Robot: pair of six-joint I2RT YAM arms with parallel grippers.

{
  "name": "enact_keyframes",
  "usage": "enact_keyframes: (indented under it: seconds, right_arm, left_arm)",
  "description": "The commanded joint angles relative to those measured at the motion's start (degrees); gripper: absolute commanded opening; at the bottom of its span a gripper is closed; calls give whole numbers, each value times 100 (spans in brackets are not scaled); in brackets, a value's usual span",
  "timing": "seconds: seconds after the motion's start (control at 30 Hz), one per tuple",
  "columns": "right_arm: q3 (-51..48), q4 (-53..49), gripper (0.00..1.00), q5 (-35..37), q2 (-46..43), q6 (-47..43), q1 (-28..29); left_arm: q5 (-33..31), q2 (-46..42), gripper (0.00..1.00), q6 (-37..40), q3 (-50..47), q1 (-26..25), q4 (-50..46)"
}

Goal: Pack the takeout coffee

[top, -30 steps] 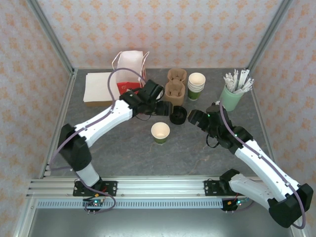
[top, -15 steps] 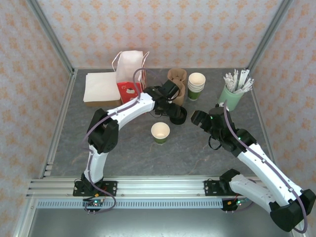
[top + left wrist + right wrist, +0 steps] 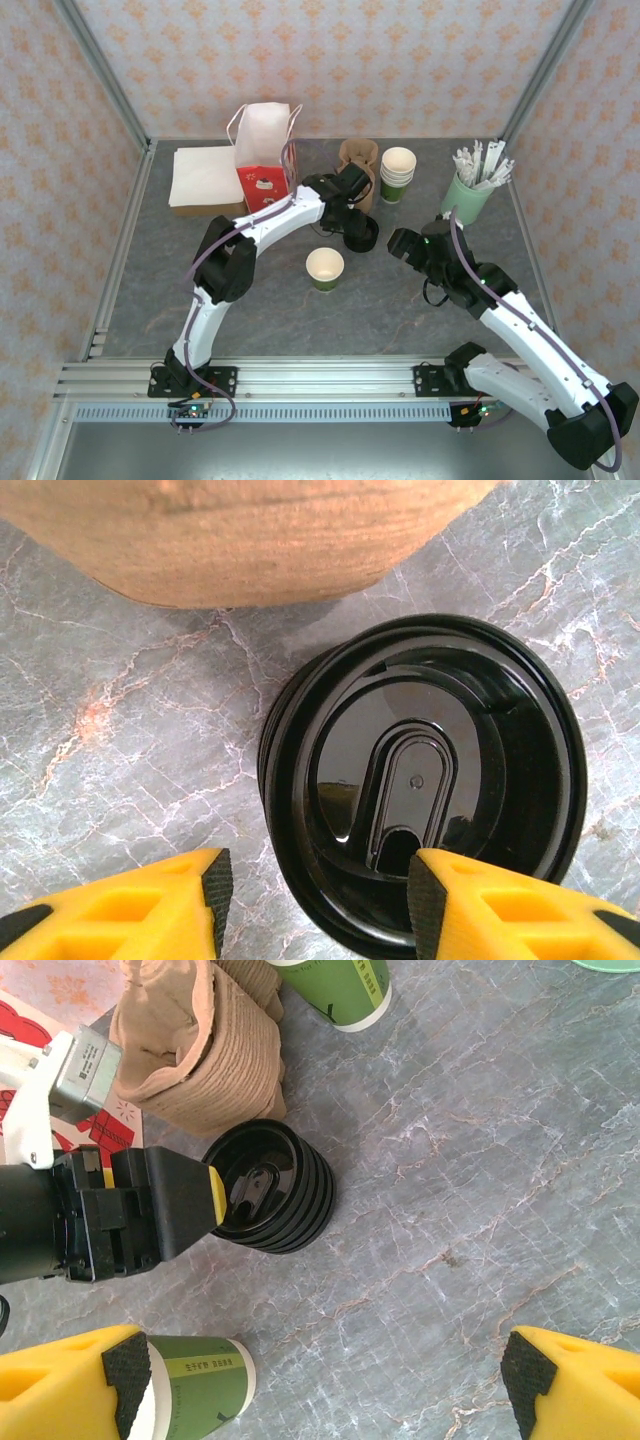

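Observation:
A lidded takeout coffee is out of view. One lidless green paper cup [image 3: 325,268] with a cream inside stands mid-table, also at the lower left of the right wrist view [image 3: 195,1385]. Just behind it lies a stack of black plastic lids [image 3: 362,235]. My left gripper [image 3: 350,222] hovers right over that stack, open, its yellow fingers straddling the near rim of the top lid [image 3: 430,780] without touching it. My right gripper [image 3: 398,242] is open to the right of the lids [image 3: 280,1195], nothing between its fingers [image 3: 120,1375].
A brown pulp cup carrier [image 3: 355,175] stands directly behind the lids. A stack of lidless green cups [image 3: 397,172] and a pale green holder of white sticks [image 3: 470,195] are at the back right. A red-and-white paper bag [image 3: 265,150] and napkins [image 3: 205,180] sit back left.
My left gripper has come down closer to the lid stack. The right arm has shifted only slightly.

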Motion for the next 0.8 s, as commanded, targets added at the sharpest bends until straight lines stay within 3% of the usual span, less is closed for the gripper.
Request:
enact_keyframes:
  seconds: [0.0, 0.5, 0.77]
  right_arm:
    - [-65, -40, 92, 155, -83, -54, -21]
    - [-69, -8, 92, 131, -79, -41, -14]
    - [-122, 53, 92, 122, -76, -17, -19]
  left_arm:
    - [-281, 131, 50, 63, 228, -42, -197]
    - [-481, 558, 34, 65, 697, -42, -338]
    - [-524, 425, 32, 122, 697, -42, -358]
